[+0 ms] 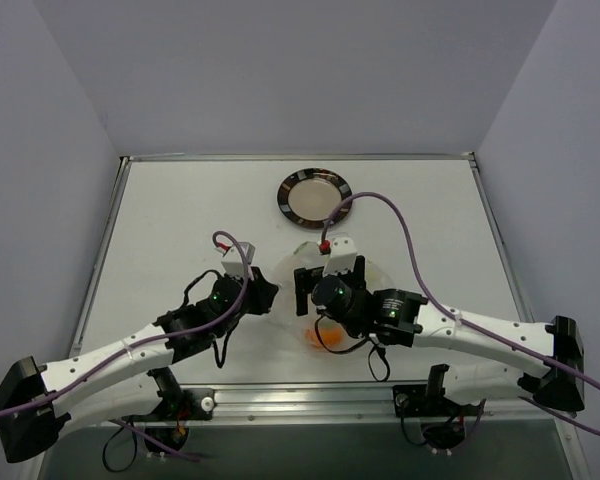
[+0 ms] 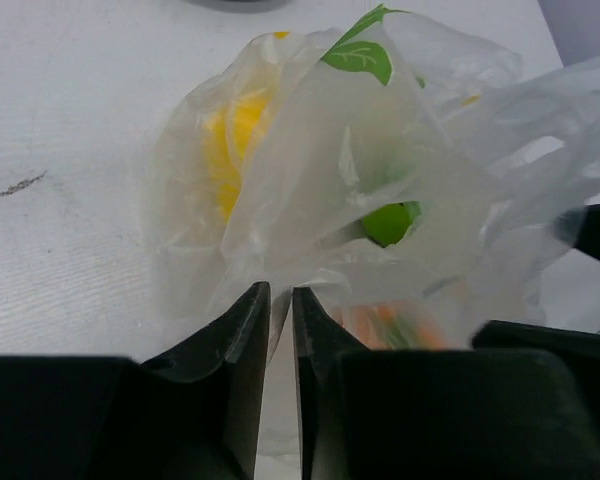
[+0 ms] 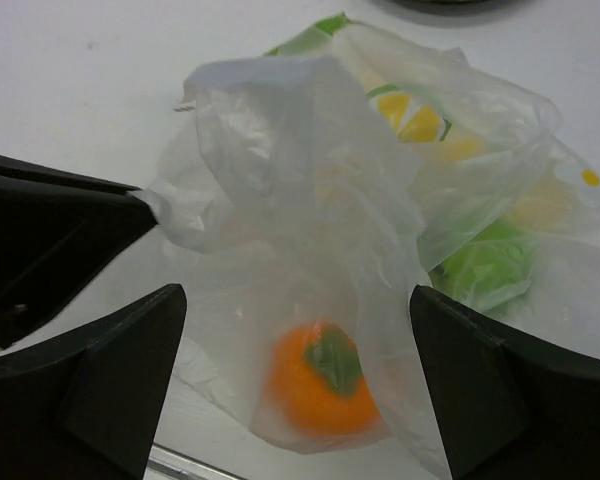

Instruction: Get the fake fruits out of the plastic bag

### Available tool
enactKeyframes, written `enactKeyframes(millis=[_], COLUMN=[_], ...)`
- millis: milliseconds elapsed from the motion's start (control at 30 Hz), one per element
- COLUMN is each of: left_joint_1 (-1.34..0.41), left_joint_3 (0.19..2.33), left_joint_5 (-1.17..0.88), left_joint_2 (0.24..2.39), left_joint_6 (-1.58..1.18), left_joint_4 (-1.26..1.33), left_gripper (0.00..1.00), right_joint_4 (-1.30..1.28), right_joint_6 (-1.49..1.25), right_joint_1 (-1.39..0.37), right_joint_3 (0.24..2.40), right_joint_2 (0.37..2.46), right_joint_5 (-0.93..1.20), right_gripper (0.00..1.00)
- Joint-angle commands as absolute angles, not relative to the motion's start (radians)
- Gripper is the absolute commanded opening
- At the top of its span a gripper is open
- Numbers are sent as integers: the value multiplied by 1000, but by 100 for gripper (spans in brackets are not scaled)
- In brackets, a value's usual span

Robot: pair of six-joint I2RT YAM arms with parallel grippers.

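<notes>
The plastic bag is bunched on the table between both arms; it also shows in the top view and the right wrist view. All three fake fruits are inside it: a yellow one, a green one and an orange one, which shows near the table's front edge. My left gripper is pinched on a fold of the bag at its left side. My right gripper is wide open above the bag, its fingers on either side of a raised part of the bag.
A round dark-rimmed plate lies on the table behind the bag. The metal front rail of the table runs just in front of the orange fruit. White walls stand on the left, right and back.
</notes>
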State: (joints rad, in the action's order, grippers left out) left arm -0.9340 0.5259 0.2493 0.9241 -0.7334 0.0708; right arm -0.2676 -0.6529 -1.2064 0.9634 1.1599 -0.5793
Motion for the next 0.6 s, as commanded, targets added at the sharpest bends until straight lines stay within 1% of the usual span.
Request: enactKeyframes(millis=[0,33,67,100,133,167,233,267,300,400,433,467,533,567], left_joint_1=[-931,-931,-927,-925,-922,-917,-907,-904,-904,-904,-904,-904,-904,-902], left_joint_3=[617,624,640,649,656,679,712,730,776,857,880,903,971,991], left_joint_5=[209,203,189,181,173,164,129,115,103,34,6,2,0,-36], left_joint_2=[919,913,908,894,885,876,862,864,879,951,981,1017,1133,1176], left_joint_6=[-701,-696,-686,-680,-672,-666,-637,-627,-609,-569,-554,-542,-505,-493], left_joint_4=[25,12,2,-44,-61,-75,-115,-126,-147,-150,-155,-164,-183,-183], left_gripper=[15,18,27,32,39,56,70,76,86,99,96,94,94,94], right_joint_4=[-279,-279,-276,-272,-259,-256,-250,-249,-249,-221,-218,-218,-219,-219], right_joint_6=[-663,-670,-673,-675,-675,-676,-675,-689,-698,-728,-738,-744,-755,-753], right_joint_1=[-1195,-1174,-1149,-1123,-1074,-1049,-999,-988,-982,-982,-982,-982,-980,-980], right_joint_3=[919,908,890,879,867,842,816,802,773,726,700,690,667,661], right_joint_2=[1201,1197,1177,1163,1148,1134,1109,1106,1098,1062,1051,1037,996,970], right_joint_5=[-672,-704,-704,-704,-698,-687,-664,-648,-638,-589,-586,-583,-580,-578], right_gripper=[89,84,65,55,48,35,24,15,13,10,8,6,6,6])
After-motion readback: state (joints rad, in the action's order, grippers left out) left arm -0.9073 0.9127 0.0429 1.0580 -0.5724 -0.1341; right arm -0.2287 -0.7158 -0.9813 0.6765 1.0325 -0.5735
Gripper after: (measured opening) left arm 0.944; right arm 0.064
